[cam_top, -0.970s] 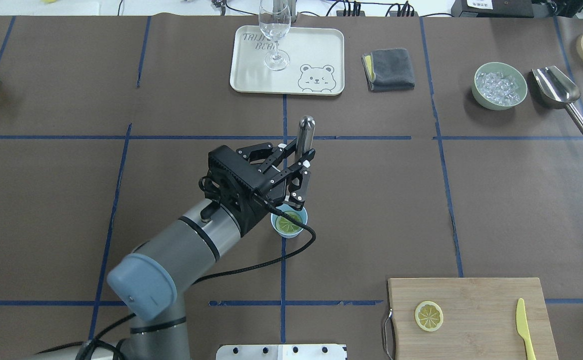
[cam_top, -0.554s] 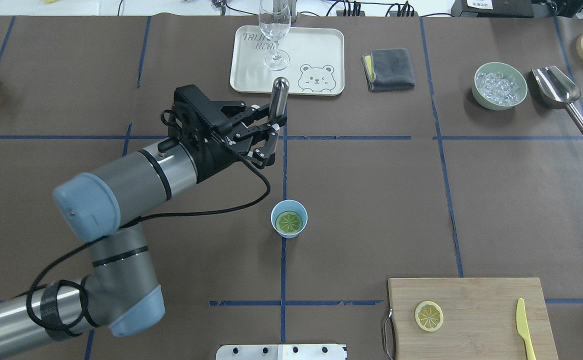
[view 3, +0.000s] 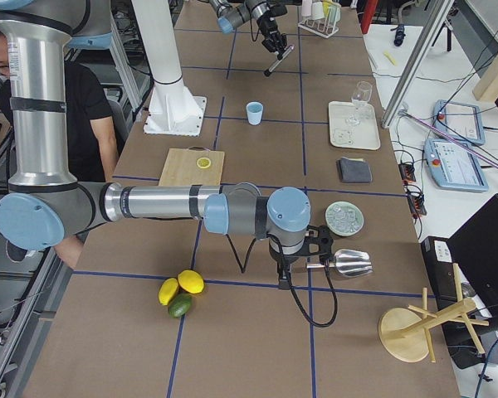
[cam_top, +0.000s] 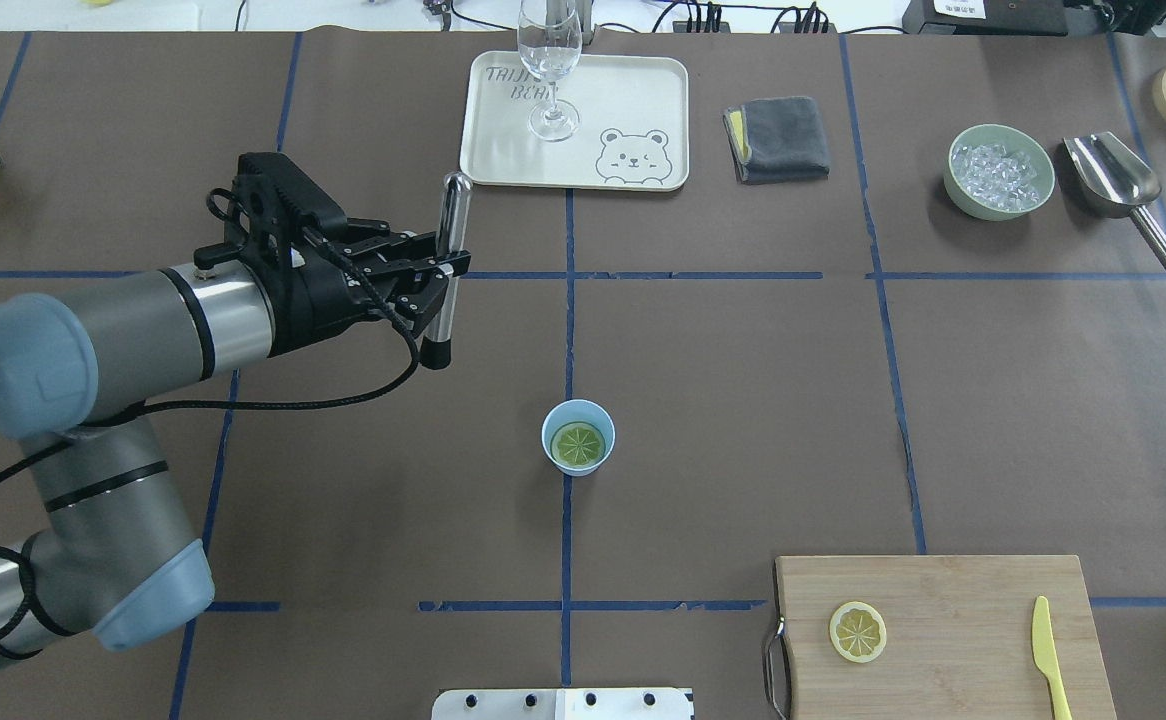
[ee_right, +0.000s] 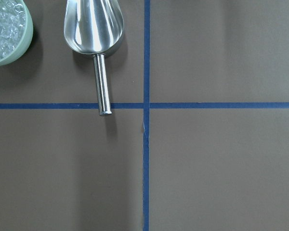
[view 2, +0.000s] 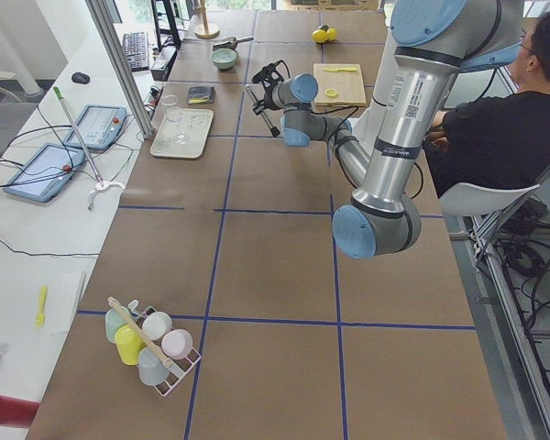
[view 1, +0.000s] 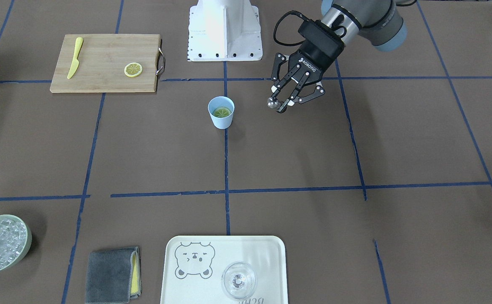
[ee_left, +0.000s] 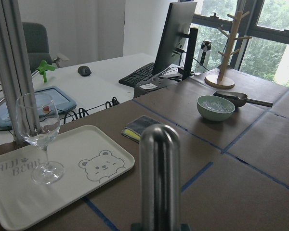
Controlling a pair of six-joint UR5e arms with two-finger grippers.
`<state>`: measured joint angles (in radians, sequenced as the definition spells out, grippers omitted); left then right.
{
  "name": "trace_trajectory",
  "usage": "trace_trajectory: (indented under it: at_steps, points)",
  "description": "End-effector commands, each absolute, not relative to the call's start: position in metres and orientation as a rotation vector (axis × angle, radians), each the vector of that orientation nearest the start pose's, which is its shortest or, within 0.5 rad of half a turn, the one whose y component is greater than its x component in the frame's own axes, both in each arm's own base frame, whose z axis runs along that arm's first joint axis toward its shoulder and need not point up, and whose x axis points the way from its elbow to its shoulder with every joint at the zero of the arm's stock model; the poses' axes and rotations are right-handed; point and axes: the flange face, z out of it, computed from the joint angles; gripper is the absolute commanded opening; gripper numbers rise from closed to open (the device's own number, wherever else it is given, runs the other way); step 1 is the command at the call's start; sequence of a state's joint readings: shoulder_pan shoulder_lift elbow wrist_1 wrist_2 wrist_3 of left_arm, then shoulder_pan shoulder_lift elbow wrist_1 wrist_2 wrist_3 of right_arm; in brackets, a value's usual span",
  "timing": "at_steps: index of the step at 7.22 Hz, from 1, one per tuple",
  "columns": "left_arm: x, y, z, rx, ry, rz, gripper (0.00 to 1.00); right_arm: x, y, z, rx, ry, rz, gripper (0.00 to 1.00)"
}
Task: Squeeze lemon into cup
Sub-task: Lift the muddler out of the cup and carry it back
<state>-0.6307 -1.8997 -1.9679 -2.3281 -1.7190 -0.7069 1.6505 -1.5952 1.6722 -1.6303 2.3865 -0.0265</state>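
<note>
Lemon point(cam_top: 578, 443) lying cut face up inside cup point(view 1: 221, 121) at desk point(cam_top: 743, 400) centre, left end effector point(cam_top: 443, 275) well apart, clamped on rod point(cam_top: 455, 210), right end effector point(view 3: 282, 278) near scoop point(view 3: 349, 263), empty, whether open or shut cannot be told

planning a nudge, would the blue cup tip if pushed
Probably: the cup looks like light plastic tapering to a narrow base, so a high push could tip it. The lemon inside likely adds little ballast.

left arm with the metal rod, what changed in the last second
The left gripper, shut on the metal rod throughout, swung from over the cup away to the robot's left. The cup, with the lemon inside, has not moved.
</note>
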Motion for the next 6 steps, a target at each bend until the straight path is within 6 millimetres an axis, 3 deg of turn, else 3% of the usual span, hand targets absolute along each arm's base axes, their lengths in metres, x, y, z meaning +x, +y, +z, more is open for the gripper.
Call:
trace_trajectory:
  at_steps: [1,2,3,5,6]
  points:
    - [0.325,-0.442,0.237,0.511,1.09,0.264,0.0,0.099,-0.475,0.624,0.054,-0.815,0.055,1.0]
    - [0.296,-0.463,0.253,0.306,1.095,0.115,0.0,0.099,-0.475,0.623,0.057,-0.814,0.054,1.0]
    - [0.275,-0.476,0.273,0.214,1.045,0.011,0.0,0.099,-0.475,0.624,0.056,-0.814,0.053,1.0]
    - [0.283,-0.486,0.335,0.027,0.877,-0.069,0.0,0.099,-0.475,0.627,0.05,-0.815,0.057,1.0]
    - [0.295,-0.498,0.377,-0.056,0.787,-0.078,0.0,0.099,-0.475,0.626,0.051,-0.815,0.057,1.0]
